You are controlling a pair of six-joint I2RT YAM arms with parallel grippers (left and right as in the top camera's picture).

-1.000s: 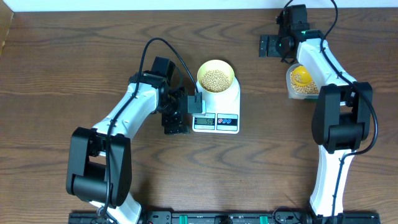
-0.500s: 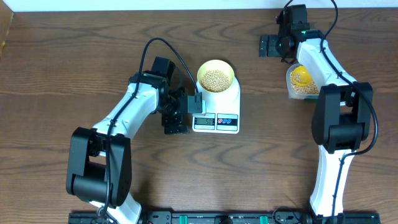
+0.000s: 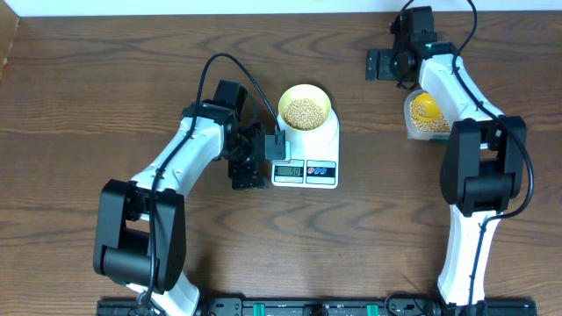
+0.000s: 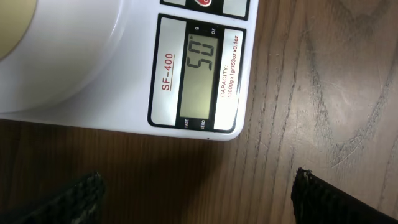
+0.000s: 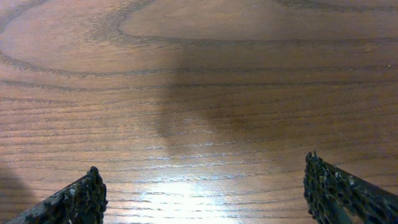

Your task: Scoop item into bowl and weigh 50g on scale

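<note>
Overhead, beans sit in the bowl on the scale; left fingers and right fingers gape, empty. Pulling the left away carelessly, I could bump the scale.

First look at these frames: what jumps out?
The pale yellow-green bowl of beans sits on the white scale at mid-table, and the display reads 50 in the left wrist view. The left gripper hovers open just left of the display. The right gripper hangs open over bare wood at the top right, near a clear tub of beans.
</note>
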